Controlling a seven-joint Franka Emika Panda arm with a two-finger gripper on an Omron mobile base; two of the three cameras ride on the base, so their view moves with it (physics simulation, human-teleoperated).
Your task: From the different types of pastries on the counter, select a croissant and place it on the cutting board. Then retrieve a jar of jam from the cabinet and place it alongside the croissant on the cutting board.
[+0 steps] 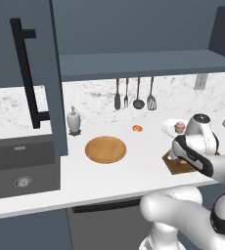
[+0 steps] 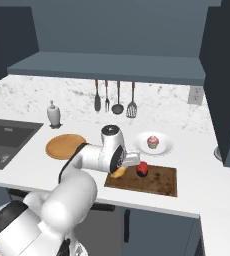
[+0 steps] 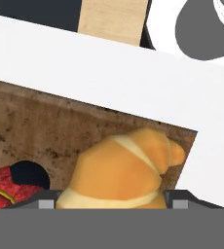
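Arm is hanging low over the cutting board point(image 2: 159, 181), gripper point(image 3: 118, 200) sitting right down at board level. Hand view is showing the croissant point(image 3: 126, 170) lying on the board between the two dark fingertips point(image 3: 41, 200), one tip on each side of it. Can't tell whether the jaws are pinching the croissant or just standing spread beside it; the tips are barely showing at the bottom edge. The jar of jam point(image 2: 142, 169) is lying on the board too, just beside the croissant, looking tipped on its side in the hand view, with its black lid facing the camera. From the right base view both are sitting near the board's left end, jar toward the middle. So both task items are looking placed, and the step in hand reads as letting go and clearing out. To do that well: be opening the jaws fully before any lift, so the croissant isn't getting dragged off the near edge; be going straight up, no sideways sweep, since the jar is close enough to get knocked and could roll. The cupcake point(image 2: 153, 142) on its white plate point(image 2: 166, 146) behind the board is well apart, no concern.
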